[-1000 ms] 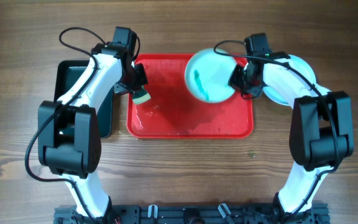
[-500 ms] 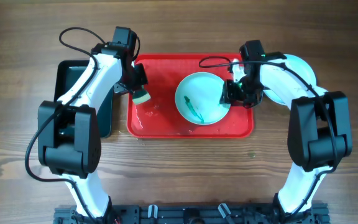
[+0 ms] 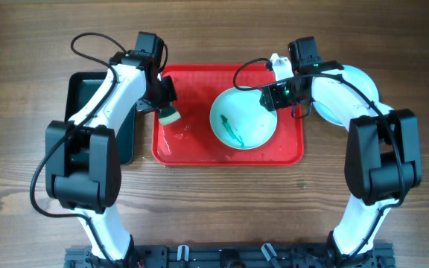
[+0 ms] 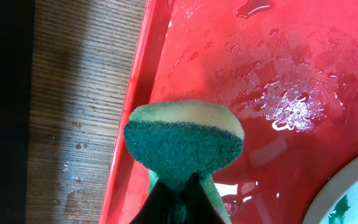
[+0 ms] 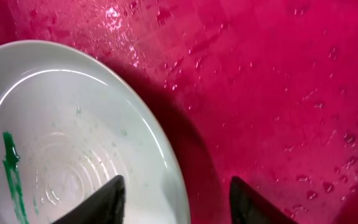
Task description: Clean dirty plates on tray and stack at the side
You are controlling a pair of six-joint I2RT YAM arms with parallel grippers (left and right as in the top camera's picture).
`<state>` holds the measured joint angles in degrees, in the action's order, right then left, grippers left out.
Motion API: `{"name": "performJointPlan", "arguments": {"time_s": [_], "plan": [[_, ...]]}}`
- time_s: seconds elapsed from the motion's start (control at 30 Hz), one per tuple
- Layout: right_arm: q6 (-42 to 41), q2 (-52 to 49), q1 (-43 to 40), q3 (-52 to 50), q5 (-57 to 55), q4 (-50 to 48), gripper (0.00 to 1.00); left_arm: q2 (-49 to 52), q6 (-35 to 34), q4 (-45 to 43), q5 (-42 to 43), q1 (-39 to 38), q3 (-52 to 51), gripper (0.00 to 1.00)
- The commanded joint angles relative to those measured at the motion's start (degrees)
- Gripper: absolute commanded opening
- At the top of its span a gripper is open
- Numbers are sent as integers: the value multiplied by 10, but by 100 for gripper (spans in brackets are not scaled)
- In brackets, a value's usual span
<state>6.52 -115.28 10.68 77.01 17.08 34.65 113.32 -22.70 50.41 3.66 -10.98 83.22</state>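
A pale plate (image 3: 243,119) with a teal-green smear lies flat on the right half of the red tray (image 3: 192,141). My right gripper (image 3: 272,97) hovers open over the plate's far right rim. In the right wrist view the plate (image 5: 73,137) has its rim under the gap of the right gripper (image 5: 176,202), and the wet tray (image 5: 278,74) fills the rest. My left gripper (image 3: 167,108) is shut on a green sponge (image 3: 170,115) over the tray's left edge. The left wrist view shows the sponge (image 4: 182,140) pinched in the left gripper (image 4: 179,202).
A pale turquoise plate (image 3: 357,77) lies on the wooden table right of the tray, partly under my right arm. A dark green tray (image 3: 88,119) sits left of the red one. Water drops and puddles cover the red tray (image 4: 291,74).
The right gripper held the smeared plate tilted up at the tray's back. It lowered the plate flat onto the tray, opened and drew back to the rim. The left arm stayed still.
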Motion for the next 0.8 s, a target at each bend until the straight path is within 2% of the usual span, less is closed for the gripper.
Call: {"name": "performJointPlan", "arguments": {"time_s": [0.0,0.23,0.33,0.5,0.53,0.57,0.6,0.7,0.77], "plan": [[26,3,1,-13,-6,-16,46,-18,-3,0,-7,-1,12,4],[20,2,2,-14,-7,-17,25,-18,-3,0,-7,-2,12,4],[-9,-5,2,-14,-28,-20,24,-18,-3,0,-7,-1,12,4],[-9,-27,1,-14,-41,-13,18,-18,-3,0,-7,-2,12,4],[-9,-30,1,-14,-43,-10,15,-18,-3,0,-7,-1,12,4],[-9,-31,1,-14,-44,-7,7,-18,-3,-2,-7,-1,12,4],[-16,-31,1,-14,-56,-5,4,-18,-3,-4,-7,-1,12,4],[-69,-31,2,-6,-68,19,4,-18,-3,-9,-7,-1,12,4],[-156,-31,2,16,-62,73,4,-18,-3,-16,-7,-1,12,4]]}}
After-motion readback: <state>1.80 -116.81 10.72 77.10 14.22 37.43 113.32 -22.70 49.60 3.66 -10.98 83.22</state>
